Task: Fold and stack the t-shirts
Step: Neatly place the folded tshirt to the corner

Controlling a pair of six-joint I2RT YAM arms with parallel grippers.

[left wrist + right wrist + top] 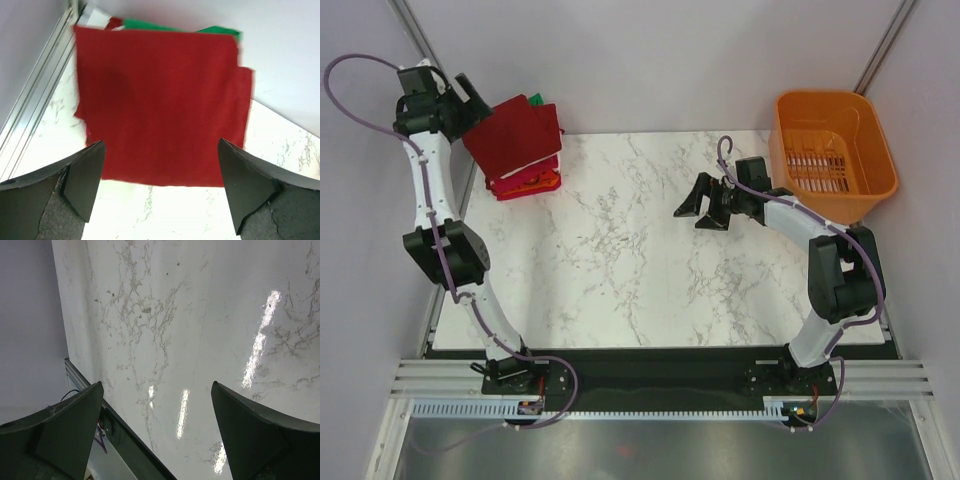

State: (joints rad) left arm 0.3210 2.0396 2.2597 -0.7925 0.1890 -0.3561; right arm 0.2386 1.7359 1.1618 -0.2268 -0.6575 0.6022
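A: Left gripper (472,98): state?

B: Fingers spread wide, nothing between them. The left wrist view shows both black fingers (85,180) apart, with the dark red t-shirt (160,105) lying beyond their tips. The gripper sits at the far left corner of the desk, just beside the stack.

A: Stack position and make-up?

B: Far left corner of the marble desk (640,280). The dark red t-shirt (515,135) lies on top, folded to a rough square. A green t-shirt (535,99) pokes out along its far edge, and is also seen from the wrist (220,31). Pink-red and orange layers (532,181) show under its near edge. I cannot count the layers exactly.

A: Right gripper (698,212)?

B: Also spread, holding nothing. The right wrist view shows only bare marble between its fingers (65,430). It hangs above the desk right of centre, toward the far edge, well apart from the stack.

A: Anything else?

B: An orange plastic basket (880,175) at the far right corner, overhanging the desk's right edge. Slotted floor visible, no cloth seen inside.
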